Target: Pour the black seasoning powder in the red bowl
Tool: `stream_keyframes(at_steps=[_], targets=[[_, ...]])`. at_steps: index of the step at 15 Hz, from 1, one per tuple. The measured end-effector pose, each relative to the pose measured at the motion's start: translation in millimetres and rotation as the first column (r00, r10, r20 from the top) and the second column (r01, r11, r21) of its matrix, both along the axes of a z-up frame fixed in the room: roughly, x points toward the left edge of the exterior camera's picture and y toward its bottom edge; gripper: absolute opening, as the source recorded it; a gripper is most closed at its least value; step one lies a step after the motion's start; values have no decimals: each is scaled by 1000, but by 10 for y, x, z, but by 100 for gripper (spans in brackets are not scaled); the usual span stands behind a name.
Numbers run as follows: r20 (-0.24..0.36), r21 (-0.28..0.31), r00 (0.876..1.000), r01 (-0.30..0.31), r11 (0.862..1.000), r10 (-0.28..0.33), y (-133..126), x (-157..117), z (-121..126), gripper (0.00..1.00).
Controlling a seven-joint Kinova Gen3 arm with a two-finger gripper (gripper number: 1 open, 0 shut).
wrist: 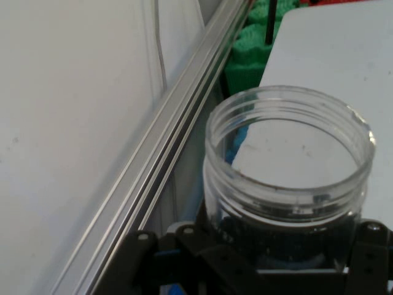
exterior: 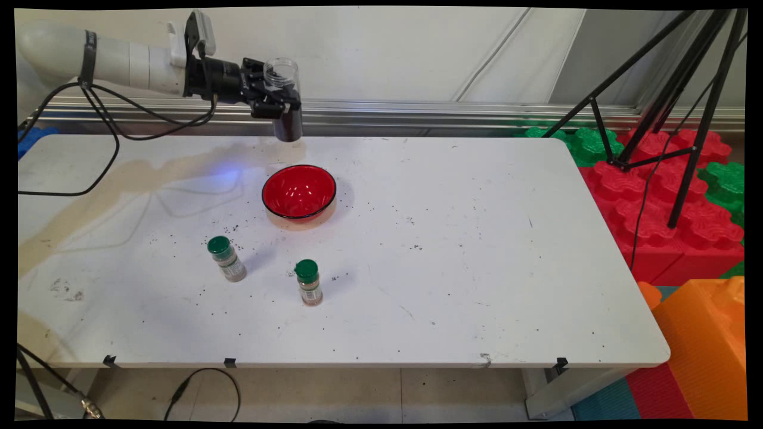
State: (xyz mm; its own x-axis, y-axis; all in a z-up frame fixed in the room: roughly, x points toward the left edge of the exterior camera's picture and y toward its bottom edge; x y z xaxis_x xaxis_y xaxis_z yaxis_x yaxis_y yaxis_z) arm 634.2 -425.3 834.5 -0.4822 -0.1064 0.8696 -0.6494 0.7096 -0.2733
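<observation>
Item: my tool (exterior: 280, 98), black, two-fingered, raised high over the far edge of the surface (exterior: 477, 268). State: clamped on a clear jar (exterior: 285, 101), lid off, mouth up, dark grains filling its lower part. The jar stands close to upright, its long axis running top to bottom, with a slight lean.

Item: red bowl (exterior: 299, 192), open side up, on the surface below the jar, nearer the camera and a little to the right in the main view. Jar and bowl are well apart in height; nothing touches.

Item: two small shakers with green caps, one at left (exterior: 226, 258), one at right (exterior: 309, 282), both standing on the near half of the surface, apart from each other and from the bowl. Dark specks lie scattered around them.

Item: views compared. The main view gives the jar's place above the bowl and the dark fill seen from the side. The hand view shows the jar's threaded rim (wrist: 288, 153) from close above, with grains at the bottom and my tool's linkage (wrist: 202, 258) around its base; bowl and shakers do not appear there.
</observation>
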Motion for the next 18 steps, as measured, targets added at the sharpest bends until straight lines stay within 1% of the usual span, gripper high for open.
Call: stream_keyframes(at_steps=[4,8,10,16,18], targets=[[66,-29,998,26,999,-24,41,18,-66,0],[141,-72,989,62,995,-51,88,15,-120,0],[167,-91,984,77,993,-61,112,7,-133,0],[241,-146,966,131,980,-94,198,-41,-171,0],[276,-168,955,156,973,-106,230,-61,-188,0]])
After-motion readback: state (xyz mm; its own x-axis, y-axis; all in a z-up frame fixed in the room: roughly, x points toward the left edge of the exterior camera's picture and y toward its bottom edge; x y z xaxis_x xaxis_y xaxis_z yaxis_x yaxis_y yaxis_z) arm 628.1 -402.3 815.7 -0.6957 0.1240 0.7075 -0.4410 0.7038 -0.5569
